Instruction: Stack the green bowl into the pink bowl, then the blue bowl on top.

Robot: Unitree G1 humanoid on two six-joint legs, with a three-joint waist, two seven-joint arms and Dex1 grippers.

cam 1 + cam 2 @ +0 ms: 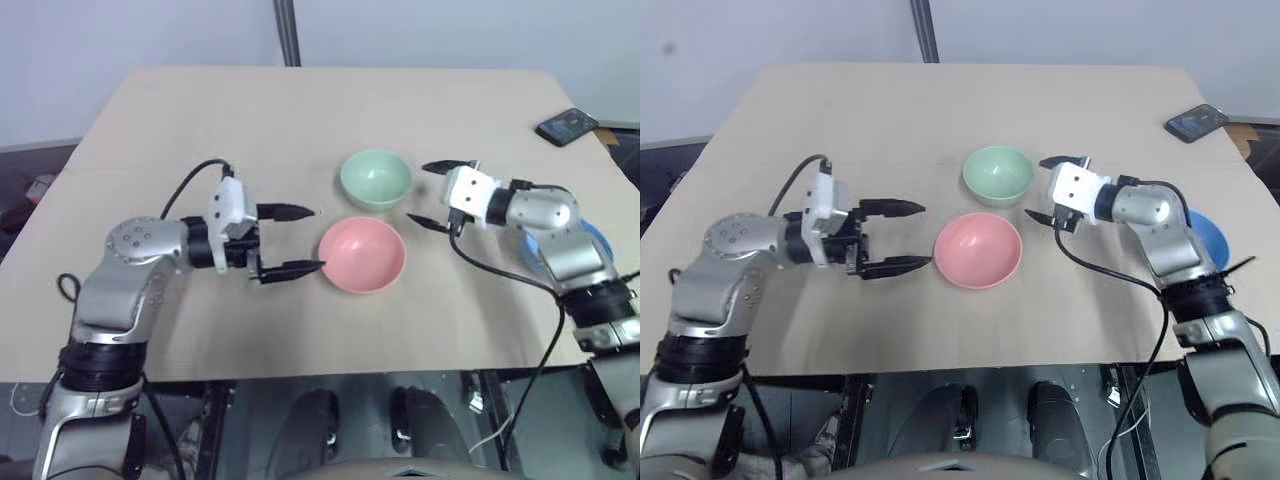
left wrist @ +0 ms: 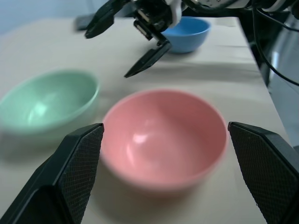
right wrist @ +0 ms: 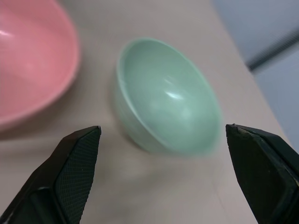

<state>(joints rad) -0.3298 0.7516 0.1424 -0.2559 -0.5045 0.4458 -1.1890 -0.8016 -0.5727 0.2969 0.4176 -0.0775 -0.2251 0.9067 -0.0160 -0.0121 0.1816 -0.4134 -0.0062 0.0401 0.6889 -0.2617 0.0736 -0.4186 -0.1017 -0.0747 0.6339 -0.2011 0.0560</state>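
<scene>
Nearest, pink bowl [image 1: 362, 254] sits empty beside the wide-open, empty left gripper [image 1: 296, 240], while the wide-open, empty right gripper [image 1: 433, 195] faces the green bowl [image 1: 375, 179], apparently to grasp it.

- A small round pale mint-green plastic bowl [image 1: 375, 178] sits upright and empty on the desk.
- A small round salmon-pink plastic bowl [image 1: 362, 254] sits upright and empty, just beside the green one, nearer the robot.
- A small round sky-blue plastic bowl [image 1: 1208, 236] sits upright, well apart toward the desk's right edge, partly hidden.
</scene>
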